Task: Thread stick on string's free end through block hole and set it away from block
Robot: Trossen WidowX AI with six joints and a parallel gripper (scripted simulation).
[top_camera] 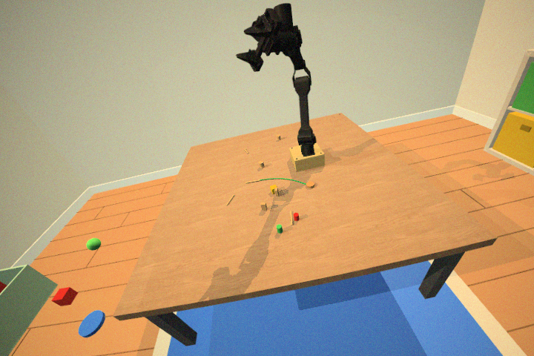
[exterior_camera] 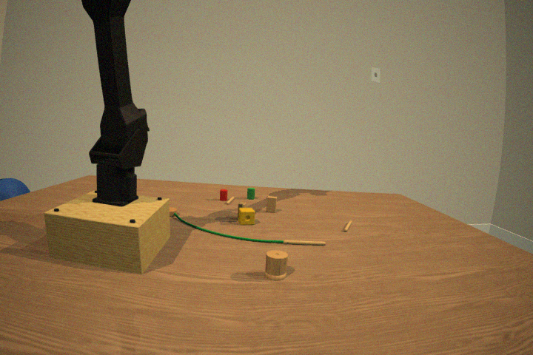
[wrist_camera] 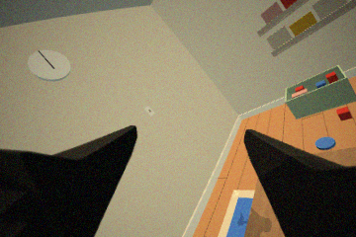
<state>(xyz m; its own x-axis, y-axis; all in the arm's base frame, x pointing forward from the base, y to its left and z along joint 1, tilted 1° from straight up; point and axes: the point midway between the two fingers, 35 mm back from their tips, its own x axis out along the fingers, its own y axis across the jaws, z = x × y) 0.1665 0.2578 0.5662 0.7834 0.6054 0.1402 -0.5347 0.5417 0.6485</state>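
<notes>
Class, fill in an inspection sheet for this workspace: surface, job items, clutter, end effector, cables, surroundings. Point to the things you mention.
Surface: brown wooden table (top_camera: 360,218) (exterior_camera: 380,301), shadows across it.
Job items: stick (top_camera: 252,182) (exterior_camera: 303,242) on the green string (top_camera: 279,179) (exterior_camera: 227,236), lying beside the yellow block (top_camera: 274,189) (exterior_camera: 246,216), unthreaded; string's other end at the round button (top_camera: 310,185) (exterior_camera: 172,210).
Clutter: loose sticks; red cylinder (top_camera: 296,216) (exterior_camera: 223,194); green cylinder (top_camera: 279,229) (exterior_camera: 251,194); small wooden pieces.
End effector (top_camera: 243,43) (wrist_camera: 190,132): open, raised above the table, holding nothing.
Cables: nothing seen.
Surroundings: toys on the floor (top_camera: 120,259), blue mat (top_camera: 276,327) under the table.
</notes>
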